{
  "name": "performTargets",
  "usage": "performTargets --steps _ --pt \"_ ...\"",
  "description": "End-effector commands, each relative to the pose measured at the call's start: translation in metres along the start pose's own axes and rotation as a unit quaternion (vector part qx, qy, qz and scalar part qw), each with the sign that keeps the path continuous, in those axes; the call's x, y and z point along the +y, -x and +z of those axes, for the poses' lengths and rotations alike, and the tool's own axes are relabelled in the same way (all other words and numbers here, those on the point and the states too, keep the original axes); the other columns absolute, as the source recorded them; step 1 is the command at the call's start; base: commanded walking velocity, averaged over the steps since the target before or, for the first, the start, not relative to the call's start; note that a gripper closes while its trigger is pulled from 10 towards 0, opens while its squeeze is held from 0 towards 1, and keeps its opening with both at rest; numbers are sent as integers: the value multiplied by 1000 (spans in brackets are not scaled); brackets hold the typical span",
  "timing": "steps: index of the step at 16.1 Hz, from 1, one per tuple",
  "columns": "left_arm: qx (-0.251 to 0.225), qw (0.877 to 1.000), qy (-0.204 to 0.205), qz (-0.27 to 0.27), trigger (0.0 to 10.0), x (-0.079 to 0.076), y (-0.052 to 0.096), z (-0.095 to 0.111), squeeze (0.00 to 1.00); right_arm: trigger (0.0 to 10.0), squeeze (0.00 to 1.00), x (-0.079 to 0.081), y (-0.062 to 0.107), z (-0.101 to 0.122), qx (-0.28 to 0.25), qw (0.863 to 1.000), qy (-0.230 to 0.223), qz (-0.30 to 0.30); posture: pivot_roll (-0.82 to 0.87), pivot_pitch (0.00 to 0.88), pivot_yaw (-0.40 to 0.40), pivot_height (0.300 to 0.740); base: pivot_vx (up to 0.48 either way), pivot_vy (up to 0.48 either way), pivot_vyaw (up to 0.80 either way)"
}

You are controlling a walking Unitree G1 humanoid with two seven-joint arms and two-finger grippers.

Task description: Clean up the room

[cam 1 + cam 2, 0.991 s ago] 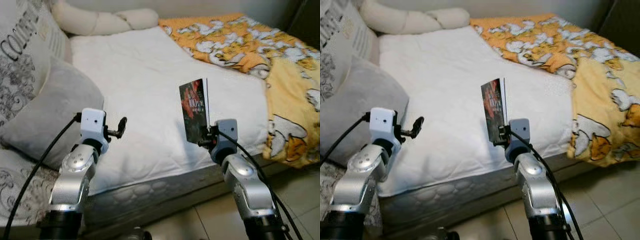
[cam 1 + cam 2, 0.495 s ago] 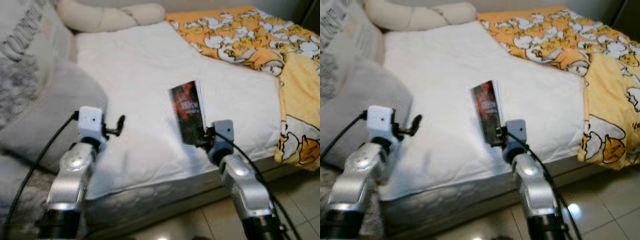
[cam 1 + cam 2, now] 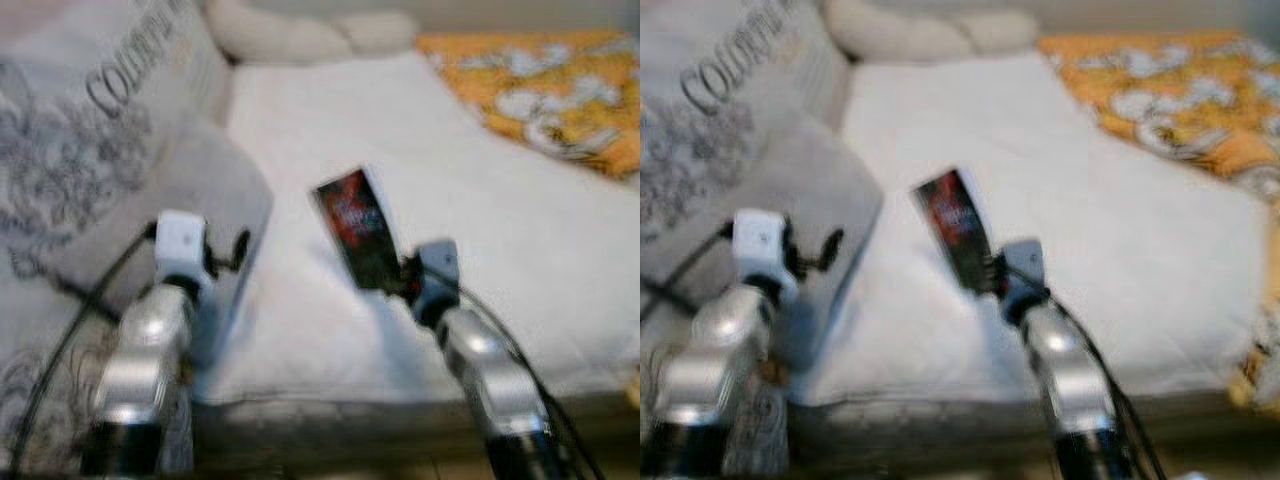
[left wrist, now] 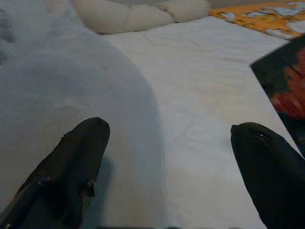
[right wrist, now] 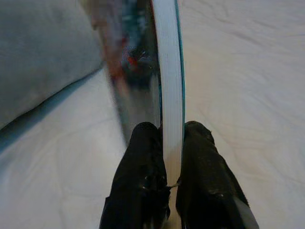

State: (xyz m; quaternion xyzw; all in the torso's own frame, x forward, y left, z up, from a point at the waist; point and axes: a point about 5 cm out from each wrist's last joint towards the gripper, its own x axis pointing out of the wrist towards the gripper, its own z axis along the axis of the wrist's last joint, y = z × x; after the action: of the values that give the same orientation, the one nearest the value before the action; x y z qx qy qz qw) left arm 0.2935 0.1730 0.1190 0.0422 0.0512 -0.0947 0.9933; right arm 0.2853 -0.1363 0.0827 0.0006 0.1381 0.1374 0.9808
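The head views are blurred. The bed (image 3: 330, 340) edge lies below both claws, covered by a white sheet. The right claw (image 5: 164, 143) is raised over the sheet, clamped on the lower edge of a book (image 3: 358, 235) that tilts up from it. The left claw (image 4: 167, 157) is spread wide, holding nothing, just above a gray pillow (image 3: 150, 215). Beyond the claws lie a cream bolster (image 3: 310, 35) and an orange blanket (image 3: 540, 95).

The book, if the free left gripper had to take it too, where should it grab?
Probably the top edge of the book, coming from the robot's left. It stands tilted above the white bedsheet, with the right gripper clamped on its bottom edge, so the top is free. The left gripper is open.
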Motion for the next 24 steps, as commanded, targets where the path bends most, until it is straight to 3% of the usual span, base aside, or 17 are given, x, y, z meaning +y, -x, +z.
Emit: performTargets --steps 1,4,7,9,10,13,15,17,20,22,23,24 --pt "-8 1000 -8 -2 10000 3 0 5 0 10000 0 -2 0 12 -24 1000 -11 0 91 0 17 740 0 0 0" --pt "-14 1000 -12 -23 10000 0 2 8 0 10000 0 -3 -9 14 -5 998 -47 37 89 0 24 740 0 0 0" --pt "-10 997 -32 -67 10000 -5 4 9 0 10000 0 -16 -29 28 -4 993 -113 30 95 0 23 740 0 0 0" --pt "-2 993 -40 -110 10000 -8 6 12 0 10000 0 -16 -48 37 20 978 -193 78 120 0 11 740 0 0 0" --pt "2 991 -43 -126 10000 -9 7 13 0 10000 0 -15 -52 38 27 973 -211 91 127 0 7 740 0 0 0" --pt "52 967 -65 -240 10000 -12 18 10 0 10000 0 -18 -64 30 78 949 -285 107 167 0 -1 740 0 0 0" --pt "73 958 -68 -270 10000 -8 26 11 0 10000 0 -20 -66 23 94 932 -333 105 201 0 5 740 0 0 0" --pt "107 946 -71 -299 10000 -6 39 9 0 10000 0 -26 -64 8 111 911 -393 60 245 0 16 740 0 0 0" --pt "140 932 -79 -326 10000 -5 56 7 0 10000 0 -27 -61 -9 133 901 -411 32 304 0 36 740 0 0 0" --pt "164 922 -84 -341 10000 -4 70 8 0 10000 0 -23 -59 -18 154 903 -399 28 359 0 47 740 0 0 0" --pt "176 918 -87 -344 10000 -3 78 9 0 10000 522 -20 -58 -23 168 906 -388 20 381 0 48 740 0 0 0" --pt "181 918 -88 -342 10000 -2 81 10 0 10000 773 -20 -58 -25 171 908 -381 13 403 0 48 740 0 0 0"
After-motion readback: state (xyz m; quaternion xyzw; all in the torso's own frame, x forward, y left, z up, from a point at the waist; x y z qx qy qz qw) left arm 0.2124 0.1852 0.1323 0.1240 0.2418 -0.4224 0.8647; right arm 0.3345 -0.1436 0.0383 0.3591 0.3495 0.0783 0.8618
